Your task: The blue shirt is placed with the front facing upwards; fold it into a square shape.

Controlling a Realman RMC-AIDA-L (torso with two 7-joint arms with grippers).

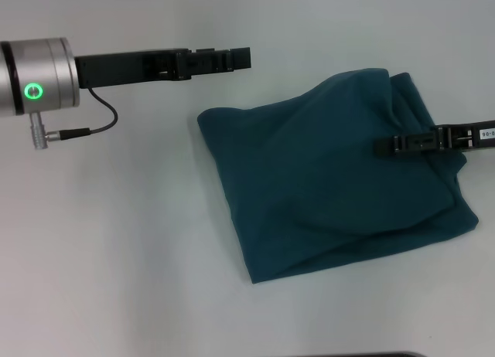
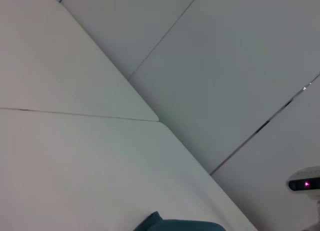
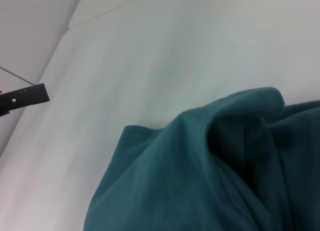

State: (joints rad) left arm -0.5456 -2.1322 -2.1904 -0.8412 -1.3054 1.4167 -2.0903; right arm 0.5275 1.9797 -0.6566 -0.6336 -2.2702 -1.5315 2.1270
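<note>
Both grippers are seen in the head view: the left gripper [image 1: 232,59] hangs apart from the dark teal-blue cotton shirt [image 1: 332,171], which lies roughly folded on the white table [image 1: 116,256]; the right gripper [image 1: 387,146] sits over the shirt's right edge. Finger spread cannot be told for either. In the left wrist view, only a shirt corner [image 2: 175,225] shows. In the right wrist view, soft, limp folds [image 3: 225,156] are seen, best taken at an edge.
</note>
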